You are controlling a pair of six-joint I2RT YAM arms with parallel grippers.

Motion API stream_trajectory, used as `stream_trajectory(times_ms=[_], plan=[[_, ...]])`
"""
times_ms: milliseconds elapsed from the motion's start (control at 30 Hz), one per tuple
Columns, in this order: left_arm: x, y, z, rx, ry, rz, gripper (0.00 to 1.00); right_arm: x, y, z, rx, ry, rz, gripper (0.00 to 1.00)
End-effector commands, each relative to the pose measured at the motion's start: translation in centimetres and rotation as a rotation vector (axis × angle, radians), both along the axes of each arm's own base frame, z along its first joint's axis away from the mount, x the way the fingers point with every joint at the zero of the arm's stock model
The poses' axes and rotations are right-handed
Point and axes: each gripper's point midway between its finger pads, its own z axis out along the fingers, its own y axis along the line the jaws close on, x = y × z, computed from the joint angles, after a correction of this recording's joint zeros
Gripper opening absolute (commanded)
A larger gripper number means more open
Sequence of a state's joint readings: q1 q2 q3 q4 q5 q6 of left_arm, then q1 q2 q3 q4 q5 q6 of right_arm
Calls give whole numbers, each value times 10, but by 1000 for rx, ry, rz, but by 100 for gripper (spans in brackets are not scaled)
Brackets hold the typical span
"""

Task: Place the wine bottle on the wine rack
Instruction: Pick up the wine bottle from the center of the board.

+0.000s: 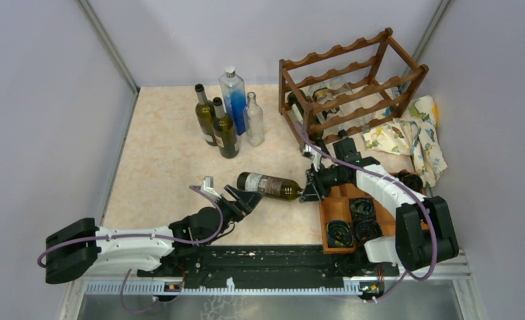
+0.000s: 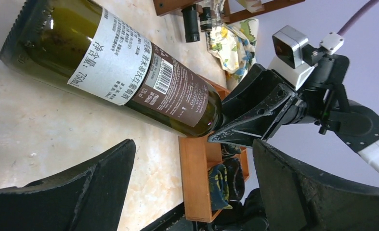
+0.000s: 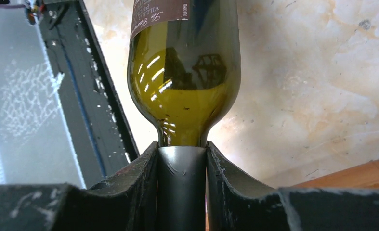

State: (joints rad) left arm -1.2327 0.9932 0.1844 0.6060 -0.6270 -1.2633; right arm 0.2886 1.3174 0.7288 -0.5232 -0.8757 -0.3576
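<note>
Lifting the green glass wine bottle (image 1: pixel 269 185) level toward the reddish-brown wooden wine rack (image 1: pixel 285 87) at upper right — right gripper (image 1: pixel 307 187) clamped on its neck, left gripper (image 1: pixel 243 197) spread apart.

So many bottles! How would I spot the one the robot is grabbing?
Find the tall wooden rack at the back right, then come forward and left. In the middle of the table, the right end effector pinches one bottle by its neck. Unlike the four bottles standing behind, it is sideways.
</note>
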Motion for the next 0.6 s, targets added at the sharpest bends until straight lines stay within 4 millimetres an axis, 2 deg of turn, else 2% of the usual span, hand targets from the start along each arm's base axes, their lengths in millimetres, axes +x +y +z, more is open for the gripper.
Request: stream_trajectory(times_ms=[0, 233, 400, 567], plan=[[2, -11, 28, -100, -28, -11, 97, 8, 12, 54, 206, -60, 52, 0], [0, -22, 36, -54, -71, -59, 96, 13, 2, 68, 277, -35, 10, 0], [-7, -23, 57, 9, -204, -124, 95, 14, -10, 81, 298, -85, 10, 0], [-12, -16, 83, 81, -335, -165, 95, 11, -27, 95, 325, -152, 13, 0]])
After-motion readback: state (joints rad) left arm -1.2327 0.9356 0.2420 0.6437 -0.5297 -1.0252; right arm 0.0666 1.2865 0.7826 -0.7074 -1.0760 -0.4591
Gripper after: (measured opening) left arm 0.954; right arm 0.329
